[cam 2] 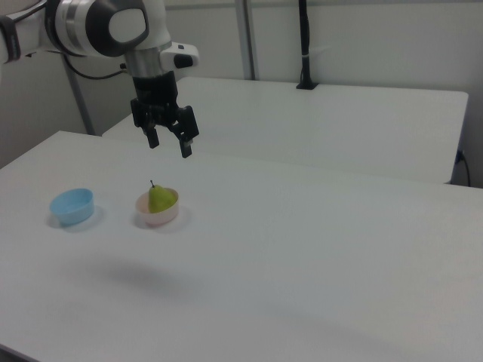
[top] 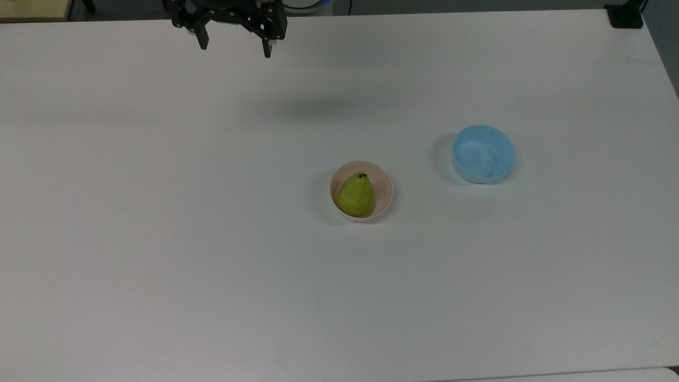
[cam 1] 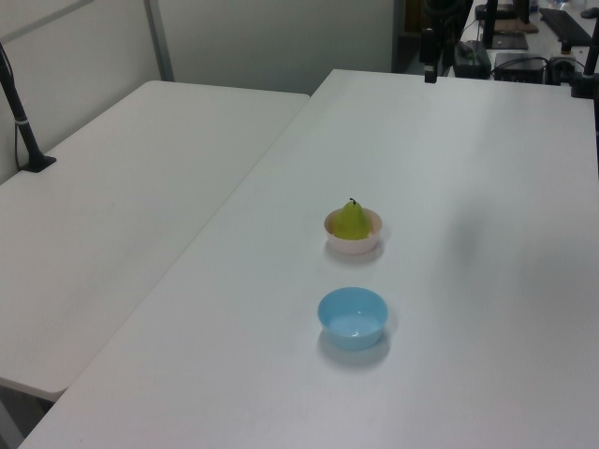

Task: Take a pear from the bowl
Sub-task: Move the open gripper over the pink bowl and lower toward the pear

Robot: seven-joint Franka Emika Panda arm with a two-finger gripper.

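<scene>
Your gripper (top: 235, 49) hangs in the air with its two fingers spread wide and nothing between them. In the top view it sits at the upper edge, left of centre, and in the right view (cam 2: 169, 144) you see it pointing down from the white arm (cam 2: 106, 26), well above the worktop (top: 159, 239).

The pear (top: 356, 195) is down and to the right of your gripper in the top view, well apart from it. It stands in the pink bowl (top: 383, 183), broad end down and narrow end up, with its short dark stem at the top. In the top view it leans toward the left and lower part of the bowl's inside, leaving a crescent of bare pink on the upper right. In the right view the pear (cam 2: 158, 198) and its bowl (cam 2: 157, 214) lie below your gripper, almost directly under it as that camera sees it, though the gripper is clearly higher and not touching either.

A blue bowl (top: 483, 154) sits further from your gripper than the pink one, to the top view's right of it and apart from it. In the left view the blue bowl (cam 1: 353, 317) lies nearer the camera than the pink bowl (cam 1: 354, 241) with the pear (cam 1: 352, 221) in it. A soft shadow lies on the worktop below your gripper in the top view.
</scene>
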